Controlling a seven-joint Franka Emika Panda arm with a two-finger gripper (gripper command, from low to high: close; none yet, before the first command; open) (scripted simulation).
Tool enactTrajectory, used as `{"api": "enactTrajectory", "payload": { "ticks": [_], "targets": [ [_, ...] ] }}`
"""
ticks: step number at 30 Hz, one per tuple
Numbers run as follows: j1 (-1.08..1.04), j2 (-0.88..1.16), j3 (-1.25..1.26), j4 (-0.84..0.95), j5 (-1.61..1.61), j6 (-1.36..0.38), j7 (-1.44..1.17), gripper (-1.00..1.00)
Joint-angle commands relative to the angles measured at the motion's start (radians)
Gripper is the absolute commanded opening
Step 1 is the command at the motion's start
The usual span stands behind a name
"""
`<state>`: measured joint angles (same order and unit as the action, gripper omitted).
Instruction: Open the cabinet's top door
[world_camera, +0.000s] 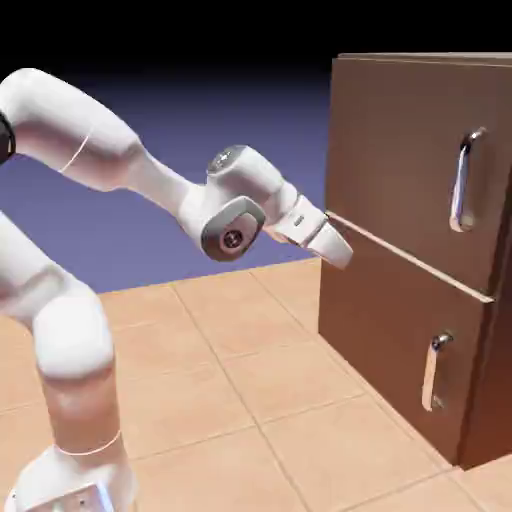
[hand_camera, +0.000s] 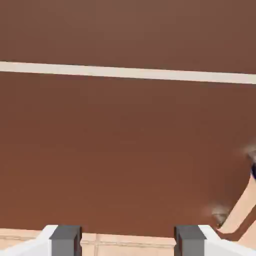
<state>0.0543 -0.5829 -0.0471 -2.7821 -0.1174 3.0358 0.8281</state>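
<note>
The dark brown cabinet (world_camera: 400, 300) stands at the exterior view's right. Its top door (world_camera: 400, 150) is the taller upper panel, flush with the front, and carries a long silver bar handle (world_camera: 463, 180) near its right side. My gripper (world_camera: 338, 246) hovers by the cabinet's left front edge, level with the pale seam (world_camera: 410, 257) between the two panels and far left of the handle. In the hand view, brown wood (hand_camera: 125, 150) fills the picture, crossed by the pale strip (hand_camera: 125, 72). The gripper (hand_camera: 127, 242) is open, with nothing between its fingertips (hand_camera: 65, 240).
The shorter lower panel (world_camera: 385, 350) has a small silver handle (world_camera: 434, 372). A bit of curved silver handle (hand_camera: 235, 215) shows at the hand view's lower right. The tan tiled floor (world_camera: 230, 380) lies below the arm.
</note>
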Motion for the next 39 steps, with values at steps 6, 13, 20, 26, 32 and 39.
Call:
{"api": "enactTrajectory", "payload": {
  "ticks": [6,13,20,26,32,39],
  "targets": [
    [0.094,-0.029,-0.105,0.062,-0.261,-0.003,0.194,0.00],
    [0.204,-0.062,-0.227,0.134,-0.566,-0.006,0.420,0.00],
    [0.313,-0.096,-0.349,0.207,-0.870,-0.009,0.645,0.00],
    [0.407,-0.125,-0.454,0.269,-1.131,-0.012,0.839,0.00],
    [0.501,-0.154,-0.559,0.331,-1.392,-0.014,1.033,0.00],
    [0.611,-0.187,-0.681,0.403,-1.696,-0.017,1.259,0.00]
  ]
}}
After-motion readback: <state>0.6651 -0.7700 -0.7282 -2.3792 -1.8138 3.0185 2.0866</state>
